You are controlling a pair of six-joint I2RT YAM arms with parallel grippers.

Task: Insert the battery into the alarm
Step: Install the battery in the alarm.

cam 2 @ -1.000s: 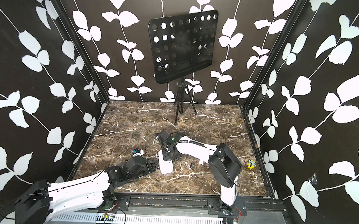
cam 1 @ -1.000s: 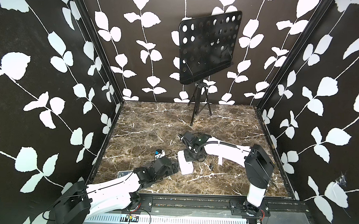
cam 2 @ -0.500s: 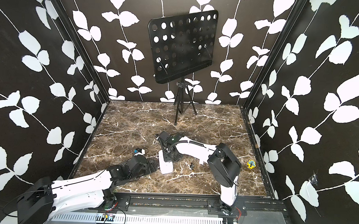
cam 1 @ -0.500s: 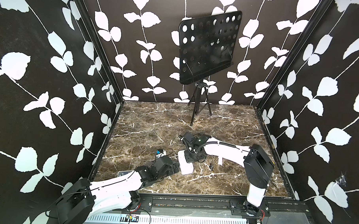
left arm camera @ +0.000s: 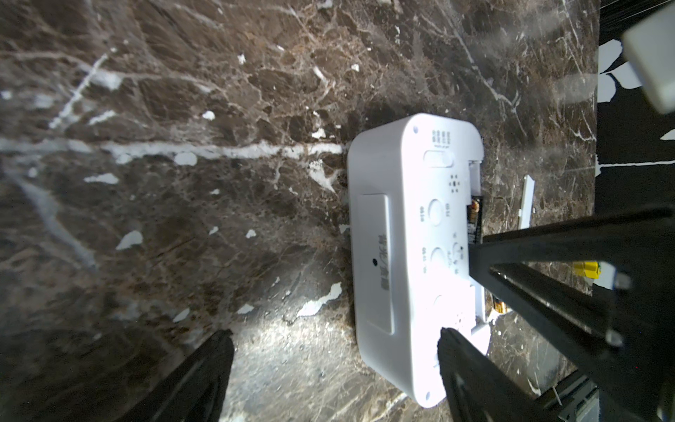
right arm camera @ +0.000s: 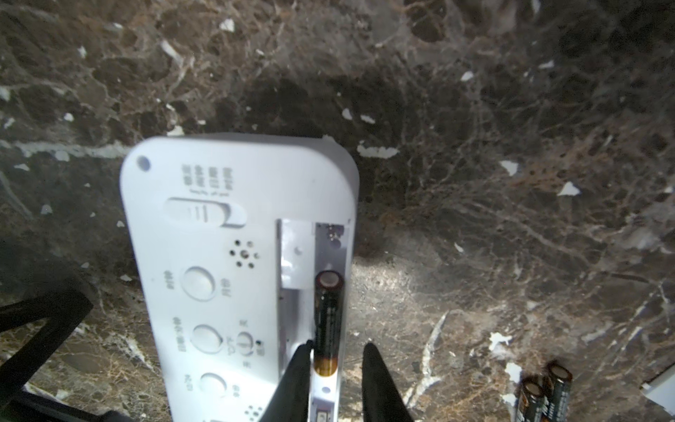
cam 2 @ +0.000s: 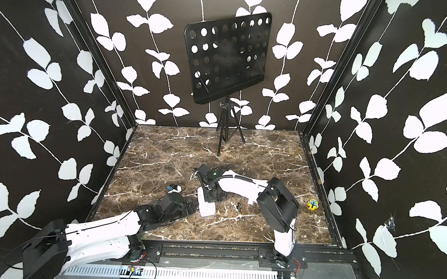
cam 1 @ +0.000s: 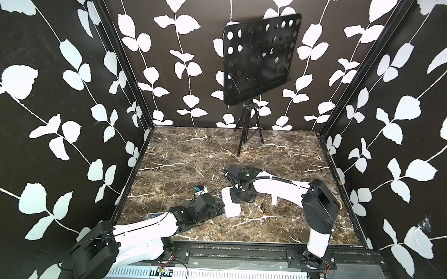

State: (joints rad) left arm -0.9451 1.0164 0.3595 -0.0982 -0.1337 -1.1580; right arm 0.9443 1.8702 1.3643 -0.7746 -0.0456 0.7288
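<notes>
The white alarm (cam 1: 232, 210) (cam 2: 206, 208) lies face down on the marble, with its button side up and its battery bay uncovered. In the right wrist view a black battery (right arm camera: 328, 314) with a copper end lies in the outer slot of the alarm (right arm camera: 219, 255). My right gripper (right arm camera: 338, 345) (cam 1: 237, 196) stands over that slot, open by a narrow gap. One finger is against the battery and the other is clear of it. My left gripper (left arm camera: 335, 332) (cam 1: 218, 207) is open wide at the near end of the alarm (left arm camera: 401, 237), with one fingertip over the alarm's corner.
Two spare batteries (right arm camera: 544, 394) (cam 1: 263, 207) lie on the marble to the right of the alarm, near a white cover strip (left arm camera: 526, 201). A small blue-and-white item (cam 1: 199, 190) lies behind the left gripper. A yellow figure (cam 2: 312, 204) sits near the right wall, and a music stand (cam 1: 248, 136) at the back.
My right gripper's jaws have parted slightly around the battery. My left arm has crept a little toward the alarm. The alarm has stayed in place.
</notes>
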